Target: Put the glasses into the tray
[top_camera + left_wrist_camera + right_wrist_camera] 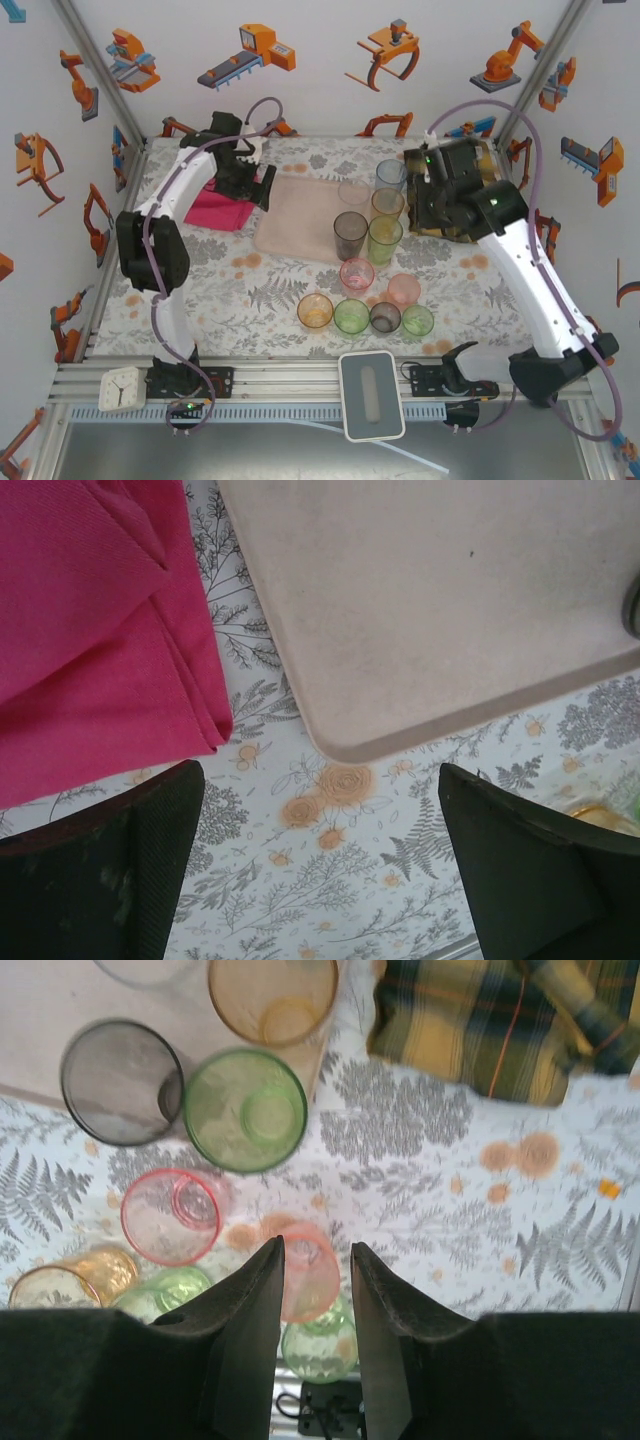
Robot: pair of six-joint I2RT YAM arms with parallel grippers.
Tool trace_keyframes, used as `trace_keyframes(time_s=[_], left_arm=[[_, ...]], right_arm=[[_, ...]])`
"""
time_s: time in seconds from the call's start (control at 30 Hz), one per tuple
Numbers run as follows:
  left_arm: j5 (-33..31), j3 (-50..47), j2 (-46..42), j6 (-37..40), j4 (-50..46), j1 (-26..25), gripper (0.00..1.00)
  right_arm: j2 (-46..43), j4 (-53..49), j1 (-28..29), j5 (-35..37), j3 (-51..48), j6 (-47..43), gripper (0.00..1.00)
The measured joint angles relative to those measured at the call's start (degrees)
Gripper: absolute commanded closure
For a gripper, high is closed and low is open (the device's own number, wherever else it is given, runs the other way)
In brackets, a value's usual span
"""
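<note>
L claw [318,780] is hanging wide open w/ nothing in it, over bare tablecloth just off the tray [420,610] corner. The tray is sitting at its 1 o'clock & the magenta towel [90,630] at its 10 o'clock. It's prob. spread like that bc it's carrying nothing & is parking clear of the busy side.

R claw [317,1250] is pointing down w/ fingers pinched to a narrow gap, gripping nothing. The salmon glass [315,1280] is showing thru that gap but is standing on the table well below, untouched. A gap that slim prob. suits nipping one wall of a rim, not spanning a whole cup.

In overhead view the tray is lying approx 12 o'clock of table centre. Five glasses [387,205] are standing upright, bunched at its 3 o'clock end, the side R arm is reaching from. Can't tell if the grey & green ones are fully on. Six loose glasses [351,316] are waiting at the tray's 5 o'clock, mouths up, so rims are facing the claw. Plaid shirt [480,1020] is lying at the table's 2 o'clock.
</note>
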Motion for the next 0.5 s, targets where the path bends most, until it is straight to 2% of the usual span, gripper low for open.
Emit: trace_keyframes(time_s=[0.23, 0.5], left_arm=[[-0.5, 1.6, 5.2, -0.3, 1.2, -0.9, 0.24], [-1.5, 2.8, 9.0, -0.8, 1.9, -2.8, 0.41]], right_arm=[[-6.6, -0.2, 0.0, 0.3, -6.4, 3.8, 0.65], [-7.5, 0.0, 0.0, 0.8, -7.6, 4.7, 0.65]])
